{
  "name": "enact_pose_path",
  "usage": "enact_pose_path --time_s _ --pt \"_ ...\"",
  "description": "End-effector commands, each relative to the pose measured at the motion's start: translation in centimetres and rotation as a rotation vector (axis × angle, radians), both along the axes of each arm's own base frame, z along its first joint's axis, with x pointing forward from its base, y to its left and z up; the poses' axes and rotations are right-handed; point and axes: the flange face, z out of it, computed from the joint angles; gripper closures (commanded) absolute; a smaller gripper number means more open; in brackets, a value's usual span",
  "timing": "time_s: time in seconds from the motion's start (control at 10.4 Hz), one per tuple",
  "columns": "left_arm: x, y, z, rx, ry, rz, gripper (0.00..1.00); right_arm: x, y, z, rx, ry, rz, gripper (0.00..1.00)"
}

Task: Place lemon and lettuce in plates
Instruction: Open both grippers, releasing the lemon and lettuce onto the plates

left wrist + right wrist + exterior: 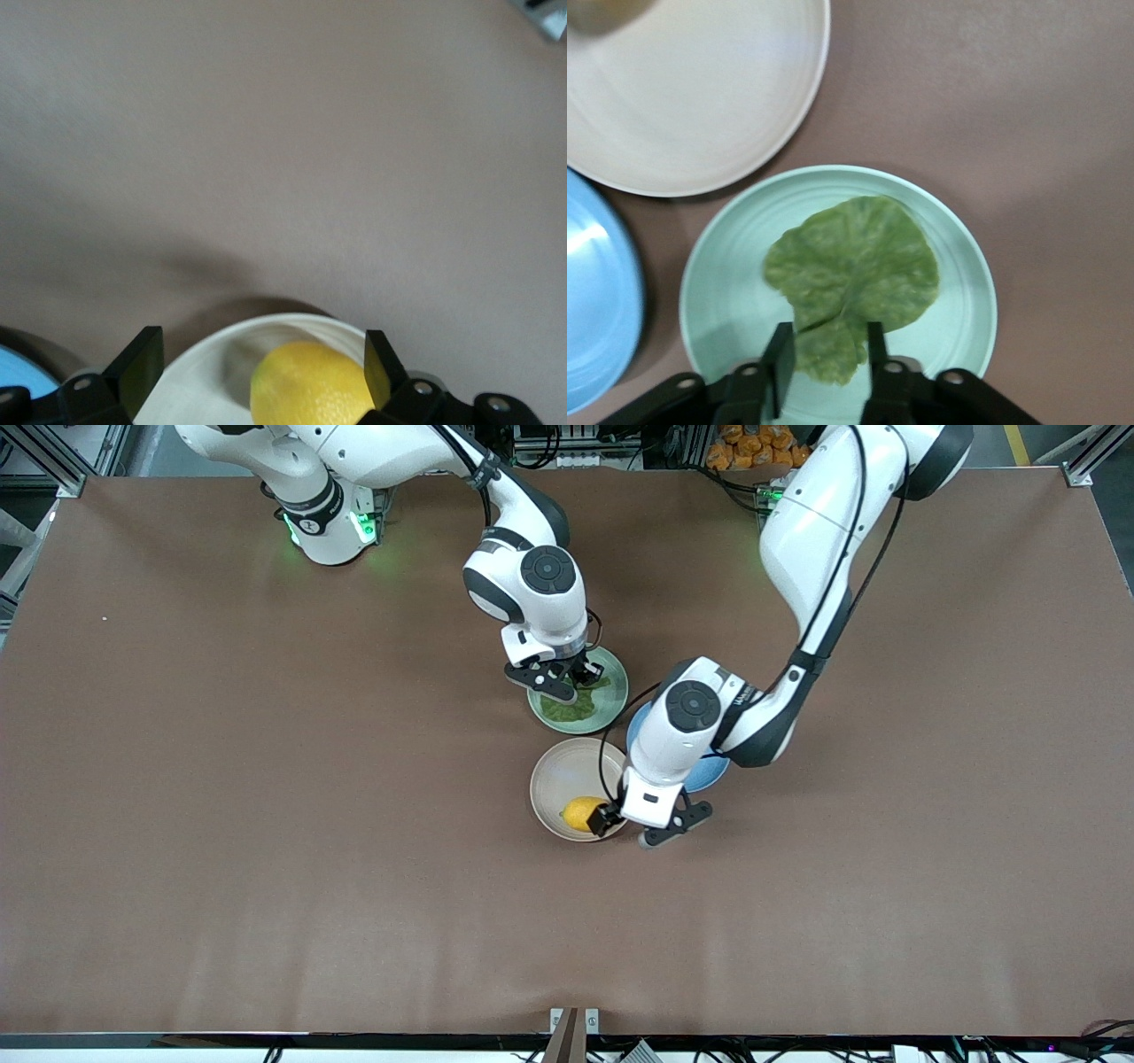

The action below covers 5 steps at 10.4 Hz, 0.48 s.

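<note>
The left gripper (257, 363) is held low over the beige plate (554, 779), its fingers (142, 363) spread wide with the lemon (580, 813) seen between them; one pad lies just beside the fruit, though contact cannot be confirmed. The lemon is a small oval, bright yellow with a finely pitted skin, and it rests in the plate close to the rim nearest the front camera. The right gripper (824, 359) is positioned over the mint green plate (611, 700), its fingers parted a little on either side of the stem end of the lettuce (850, 279); a grip on the leaf is not shown. The lettuce is a flat, crinkled leaf with pale veins, lying in the middle of the mint plate, which stands farther from the front camera than the beige plate. A blue plate (704, 775) is largely covered by the left arm in the front view, whereas its rim is shown plainly in the right wrist view. The leaf's outline is given clearly only by the right wrist view; in the front view it is partly hidden by the gripper.
</note>
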Motion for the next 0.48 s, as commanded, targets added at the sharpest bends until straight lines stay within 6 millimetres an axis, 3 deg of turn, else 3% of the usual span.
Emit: enact_pose_path --time_s 0.0,0.39 --pt "1.1 2.5 3.6 0.028 -0.011 0.031 0.0 0.3 -0.1 3.8 -0.014 -0.038 -0.015 0.0" --pt "2.9 9.3 7.0 0.147 0.066 -0.095 0.0 3.3 -6.1 14.5 -0.073 -0.077 -0.012 0.0"
